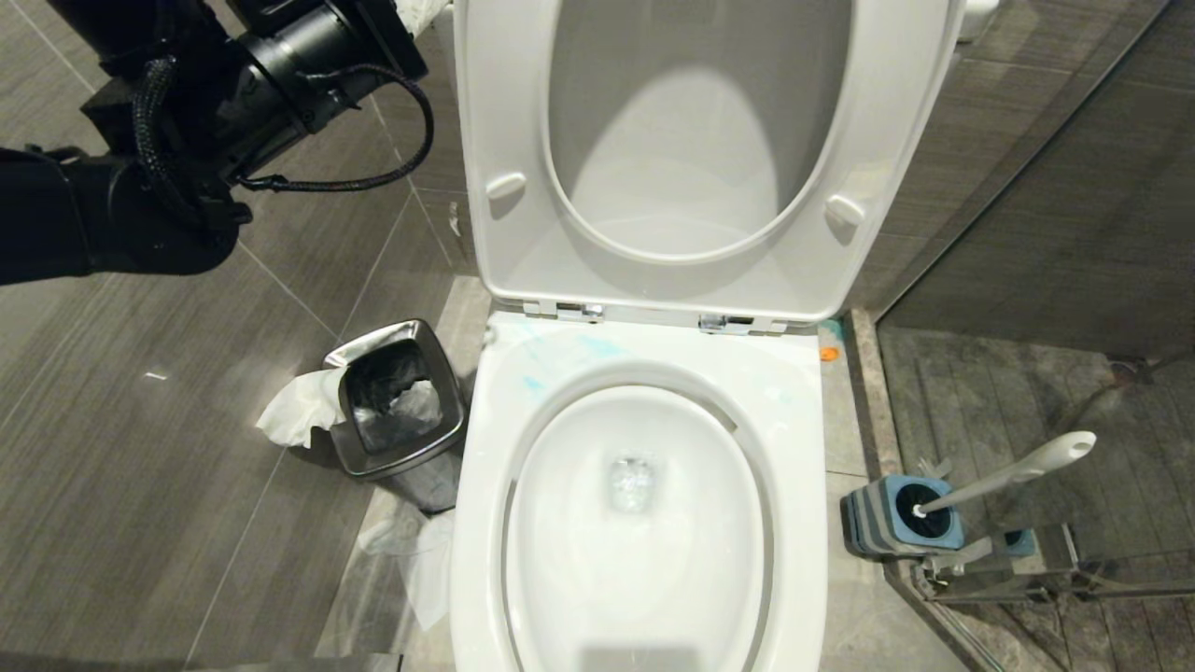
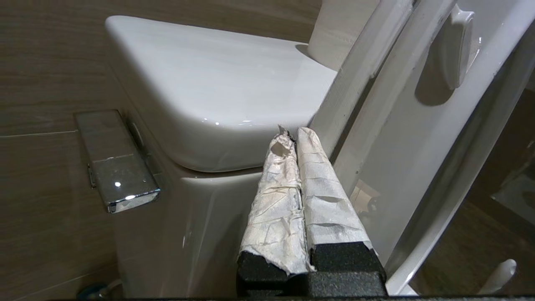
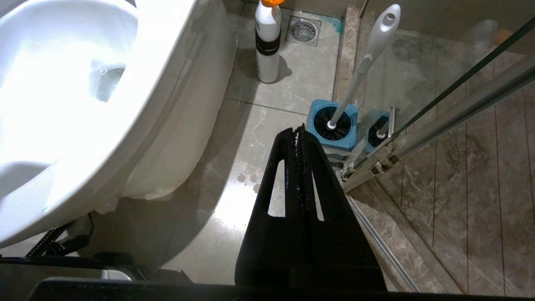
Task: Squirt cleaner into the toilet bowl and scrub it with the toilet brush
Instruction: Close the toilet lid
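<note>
The toilet bowl (image 1: 481,504) stands open in front of me, with seat and lid raised against the tank. The cleaner (image 3: 267,46), a white bottle with a dark band and an orange cap, stands on the floor beside the toilet's base. The toilet brush (image 1: 1018,471) leans in its blue-and-grey holder (image 1: 896,523) to the right of the toilet, its black bristle head down inside. My left gripper (image 2: 292,133), with tape-wrapped fingers, is shut on nothing, up beside the tank and the raised lid. My right gripper (image 3: 297,130) hangs shut and empty over the floor, short of the toilet brush (image 3: 368,58).
A steel waste bin (image 1: 397,401) with crumpled paper stands left of the toilet. A chrome flush lever (image 2: 117,167) sits on the tank's side. A white paper roll (image 2: 338,29) rests on the tank. A glass shower partition with a metal rail (image 3: 439,113) runs just right of the brush holder.
</note>
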`<state>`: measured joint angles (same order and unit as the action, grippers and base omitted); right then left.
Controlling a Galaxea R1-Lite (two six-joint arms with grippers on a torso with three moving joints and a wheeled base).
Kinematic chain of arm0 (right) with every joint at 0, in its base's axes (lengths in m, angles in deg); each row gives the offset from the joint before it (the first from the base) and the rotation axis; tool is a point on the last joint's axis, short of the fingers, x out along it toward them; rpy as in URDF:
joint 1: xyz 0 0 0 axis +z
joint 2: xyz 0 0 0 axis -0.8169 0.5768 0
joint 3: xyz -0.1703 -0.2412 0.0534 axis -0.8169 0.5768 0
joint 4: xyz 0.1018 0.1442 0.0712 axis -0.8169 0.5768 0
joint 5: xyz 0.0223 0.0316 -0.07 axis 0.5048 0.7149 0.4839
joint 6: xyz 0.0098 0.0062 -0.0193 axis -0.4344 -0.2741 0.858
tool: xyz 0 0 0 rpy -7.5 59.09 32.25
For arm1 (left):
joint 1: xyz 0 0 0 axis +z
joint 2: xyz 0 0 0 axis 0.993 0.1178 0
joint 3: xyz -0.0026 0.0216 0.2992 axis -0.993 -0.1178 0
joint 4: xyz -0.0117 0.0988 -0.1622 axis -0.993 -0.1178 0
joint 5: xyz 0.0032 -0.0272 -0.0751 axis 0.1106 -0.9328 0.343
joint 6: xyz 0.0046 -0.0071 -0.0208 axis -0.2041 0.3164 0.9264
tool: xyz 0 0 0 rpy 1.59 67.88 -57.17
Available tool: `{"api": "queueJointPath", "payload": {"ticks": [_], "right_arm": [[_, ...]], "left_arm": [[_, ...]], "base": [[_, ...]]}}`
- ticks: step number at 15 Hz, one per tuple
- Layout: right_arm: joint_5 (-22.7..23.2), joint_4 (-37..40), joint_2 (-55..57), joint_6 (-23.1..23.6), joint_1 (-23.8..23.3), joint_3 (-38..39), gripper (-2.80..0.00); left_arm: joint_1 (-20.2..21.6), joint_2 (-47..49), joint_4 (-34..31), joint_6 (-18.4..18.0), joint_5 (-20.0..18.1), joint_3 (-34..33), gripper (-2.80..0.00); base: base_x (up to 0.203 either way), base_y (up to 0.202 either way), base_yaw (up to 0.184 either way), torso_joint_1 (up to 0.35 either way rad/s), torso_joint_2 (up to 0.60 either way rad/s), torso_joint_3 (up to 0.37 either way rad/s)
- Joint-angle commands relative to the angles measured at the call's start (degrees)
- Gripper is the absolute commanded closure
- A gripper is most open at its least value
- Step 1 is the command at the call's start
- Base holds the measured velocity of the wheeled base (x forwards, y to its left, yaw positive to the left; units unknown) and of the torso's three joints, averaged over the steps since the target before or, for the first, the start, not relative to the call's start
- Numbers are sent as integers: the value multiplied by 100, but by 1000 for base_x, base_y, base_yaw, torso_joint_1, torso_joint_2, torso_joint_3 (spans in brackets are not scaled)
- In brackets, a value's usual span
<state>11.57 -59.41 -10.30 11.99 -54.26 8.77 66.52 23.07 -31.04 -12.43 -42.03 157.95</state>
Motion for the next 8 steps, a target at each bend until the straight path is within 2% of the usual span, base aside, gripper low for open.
{"api": "queueJointPath", "payload": {"ticks": [1, 8], "right_arm": [[4, 2, 5, 1, 2, -1, 0], [4, 2, 5, 1, 2, 3, 0]], "left_arm": [[-37, 34, 301, 43, 119, 10, 0], [-173, 61, 430, 28, 341, -13, 0]], "base": [[0, 0, 0, 0, 0, 0], [0, 0, 0, 0, 0, 0]]}}
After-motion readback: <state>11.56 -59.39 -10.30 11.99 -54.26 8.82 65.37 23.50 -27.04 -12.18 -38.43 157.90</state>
